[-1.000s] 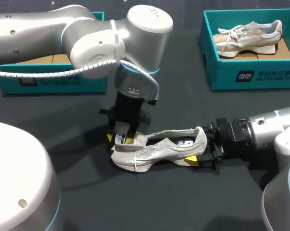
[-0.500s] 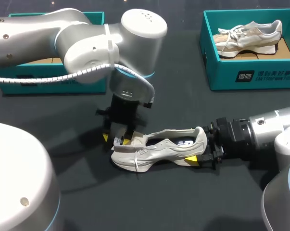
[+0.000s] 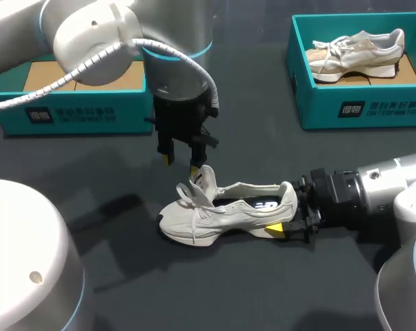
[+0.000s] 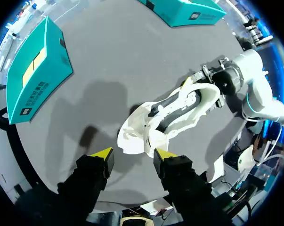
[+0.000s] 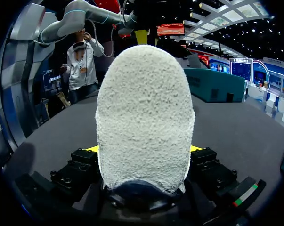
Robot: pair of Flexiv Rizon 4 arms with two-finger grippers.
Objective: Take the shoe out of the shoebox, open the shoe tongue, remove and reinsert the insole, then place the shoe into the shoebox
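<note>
**Progress at this moment.** The shoe (image 3: 221, 214) stood upright on the table (image 3: 263, 289), outside both boxes, so I judged the first step done. My right gripper (image 3: 289, 215) was clenched on the heel, one finger at each side, as the right wrist view confirmed. My left gripper (image 3: 179, 163) hung just above the forefoot, its fingers apart and grasping nothing. The tongue (image 3: 206, 181) stood raised with the laces loose around it, so the opening step looked complete or nearly so. The insole (image 3: 259, 204) lay inside the shoe, not yet removed. Removal, reinsertion and boxing remained. The empty shoebox (image 3: 70, 114) at my left seemed the likely destination. A second shoebox (image 3: 359, 107) at my right held another shoe (image 3: 359, 52).
</note>
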